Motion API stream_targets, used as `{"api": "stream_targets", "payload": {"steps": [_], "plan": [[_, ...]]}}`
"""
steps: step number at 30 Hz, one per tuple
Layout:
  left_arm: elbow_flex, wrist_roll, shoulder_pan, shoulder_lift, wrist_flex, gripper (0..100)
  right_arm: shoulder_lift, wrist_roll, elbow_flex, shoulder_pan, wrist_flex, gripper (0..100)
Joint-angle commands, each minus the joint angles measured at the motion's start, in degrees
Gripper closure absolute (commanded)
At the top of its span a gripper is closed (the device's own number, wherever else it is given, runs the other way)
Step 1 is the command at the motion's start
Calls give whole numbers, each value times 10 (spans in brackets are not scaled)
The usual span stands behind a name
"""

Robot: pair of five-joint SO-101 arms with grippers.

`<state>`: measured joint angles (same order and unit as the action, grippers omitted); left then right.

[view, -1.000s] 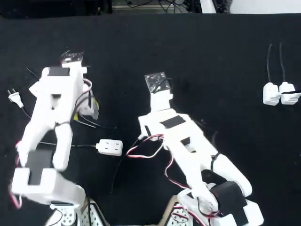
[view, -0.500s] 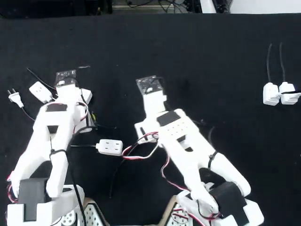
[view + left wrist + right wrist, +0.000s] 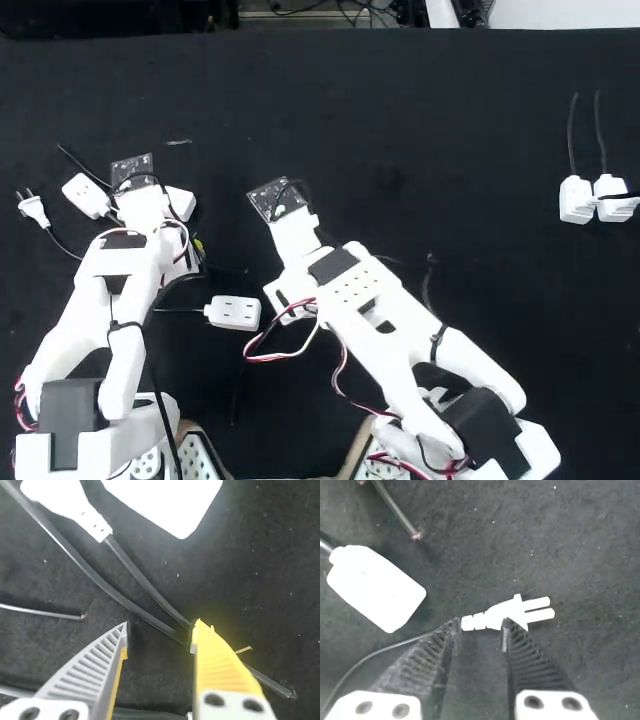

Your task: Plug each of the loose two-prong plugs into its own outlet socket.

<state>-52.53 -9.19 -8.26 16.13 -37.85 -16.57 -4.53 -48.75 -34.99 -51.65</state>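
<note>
The black worktop (image 3: 400,120) is carrying the left arm (image 3: 105,300) and the right arm (image 3: 370,310), both leaning forward side by side. A white socket block (image 3: 375,587) is lying near the right pincer (image 3: 480,623), which is gaping halfway and gripping nothing. Just off its tips a small white plug (image 3: 507,612) is lying flat, its long axis crosswise to the fingers and its two prongs pointing away from the block. The left pincer (image 3: 160,625), also spread and empty, is straddling black cables (image 3: 135,570). Compared with a second ago, the right arm is sitting closer to the left one.
</note>
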Motion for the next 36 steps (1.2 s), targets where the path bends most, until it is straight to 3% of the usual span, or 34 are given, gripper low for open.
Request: {"api": "stream_targets", "payload": {"steps": [1,11,17,25,29,36], "plan": [[2,-13,-7,21,6,794,-30,22,12,-10,-3,920],[2,-13,-13,21,6,794,-153,63,-87,-45,50,920],[2,-15,-51,21,6,794,-129,63,-108,-55,99,920],[1,-13,-59,21,6,794,-54,64,-52,-42,51,920],[-15,-13,-56,21,15,794,-48,120,-28,28,-4,920],[-21,-13,-55,21,31,794,-50,186,-18,244,-2,920]]}}
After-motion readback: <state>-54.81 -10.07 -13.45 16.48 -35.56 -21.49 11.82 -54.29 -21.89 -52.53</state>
